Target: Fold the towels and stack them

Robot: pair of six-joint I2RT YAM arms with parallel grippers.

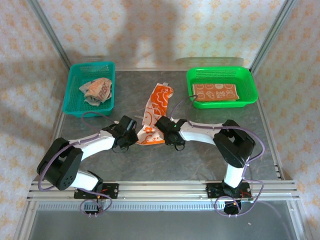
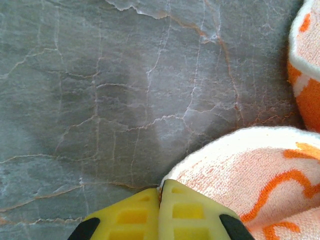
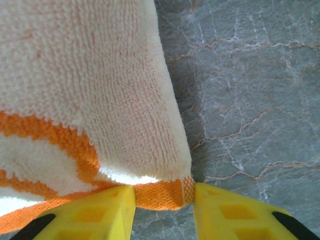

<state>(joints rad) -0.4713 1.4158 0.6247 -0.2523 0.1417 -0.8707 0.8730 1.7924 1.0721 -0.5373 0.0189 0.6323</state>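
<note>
At the far left, the teal basket (image 1: 75, 100) held a crumpled towel (image 1: 96, 91), cream and orange, bunched loosely against its floor. Nearer to me, the left gripper (image 1: 131, 134) sat low over the grey table (image 1: 200, 155) at the near-left corner of the middle towel (image 1: 156, 112). On its wrist camera the yellow fingers (image 2: 187, 215) were pressed together with no gap showing, and the cream edge of the cloth met their tips. I could not tell whether any cloth was caught between them.

The middle towel lay stretched away from me in a narrow, rumpled strip between the two baskets, its orange print facing up.

The right gripper (image 1: 167, 131) was at that towel's near-right corner. Its fingers (image 3: 100, 212) stood a little apart, astride the orange hem, which filled the space between them and touched both. The cloth cast a shadow on the table beside it.

At the far right, the green basket (image 1: 250, 92) contained a folded towel (image 1: 216, 93) lying flat, orange with cream faces.
</note>
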